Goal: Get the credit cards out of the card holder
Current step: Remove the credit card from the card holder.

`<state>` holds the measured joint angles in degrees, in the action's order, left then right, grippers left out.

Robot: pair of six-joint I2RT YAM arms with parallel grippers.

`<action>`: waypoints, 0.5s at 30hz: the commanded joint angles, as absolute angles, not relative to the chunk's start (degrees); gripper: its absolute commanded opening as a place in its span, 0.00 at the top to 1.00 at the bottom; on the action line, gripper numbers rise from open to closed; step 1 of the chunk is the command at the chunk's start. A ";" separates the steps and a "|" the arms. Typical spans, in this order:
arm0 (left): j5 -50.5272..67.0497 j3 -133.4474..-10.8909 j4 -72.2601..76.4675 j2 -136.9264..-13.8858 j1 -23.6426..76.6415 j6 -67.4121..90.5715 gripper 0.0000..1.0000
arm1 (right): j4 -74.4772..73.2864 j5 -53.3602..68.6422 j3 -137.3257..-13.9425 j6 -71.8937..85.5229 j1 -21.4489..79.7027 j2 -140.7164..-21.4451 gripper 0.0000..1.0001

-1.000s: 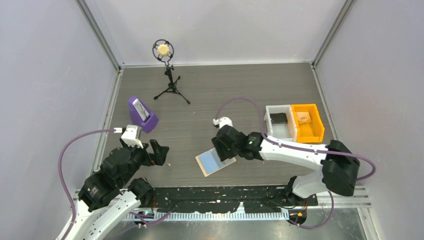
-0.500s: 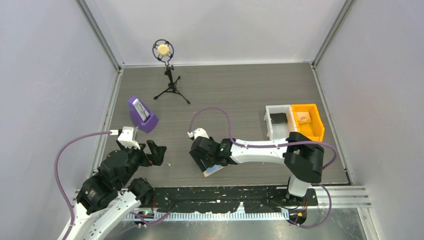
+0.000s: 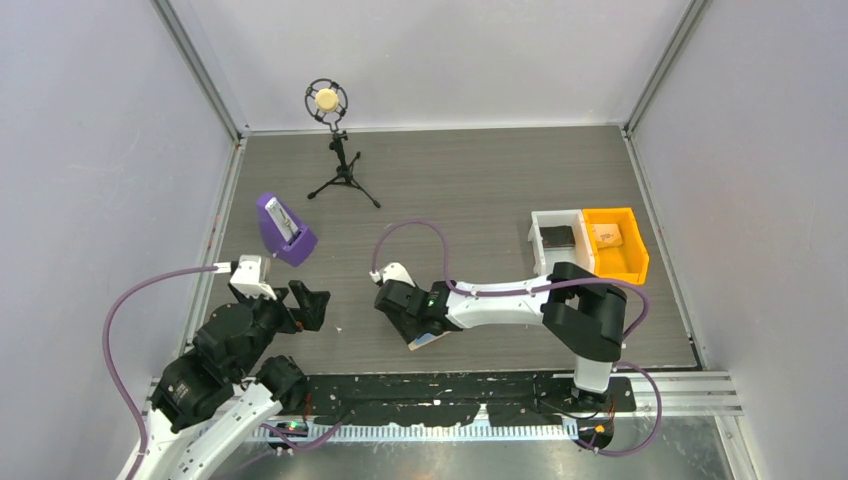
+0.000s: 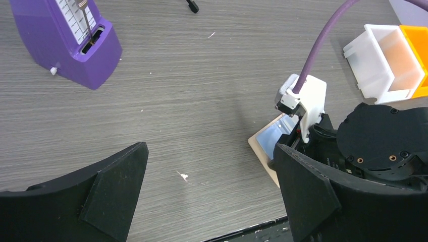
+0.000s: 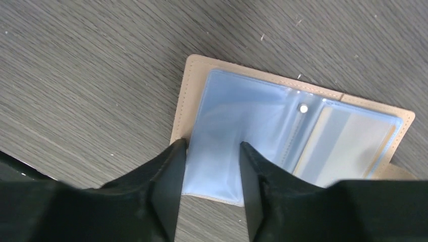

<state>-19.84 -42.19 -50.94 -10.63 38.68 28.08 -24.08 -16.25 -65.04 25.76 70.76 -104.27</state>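
The card holder (image 5: 282, 121) lies open on the table, tan outside with light blue clear sleeves and a round snap in the fold. A pale card with a yellowish edge (image 5: 348, 141) shows through its right sleeve. My right gripper (image 5: 212, 151) is low over the holder's left half. It is open, with its fingertips straddling the left sleeve near the bottom edge. From above, the gripper (image 3: 405, 310) hides most of the holder (image 3: 428, 339). My left gripper (image 4: 209, 161) is wide open over bare table to the left of the holder (image 4: 267, 143), holding nothing.
A purple metronome-like stand (image 3: 285, 230) sits at the left. A small microphone tripod (image 3: 335, 150) is at the back. A white bin (image 3: 558, 243) and an orange bin (image 3: 615, 245) stand side by side at the right. The table's front edge runs just below the holder.
My right gripper has swung left and dropped onto the card holder, which now lies mostly under it. The left arm has shifted slightly and stays open.
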 commanded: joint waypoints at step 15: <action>-16.52 -42.50 -50.16 -12.79 38.87 31.97 0.01 | -18.42 -14.38 -62.27 29.21 70.93 -97.71 0.92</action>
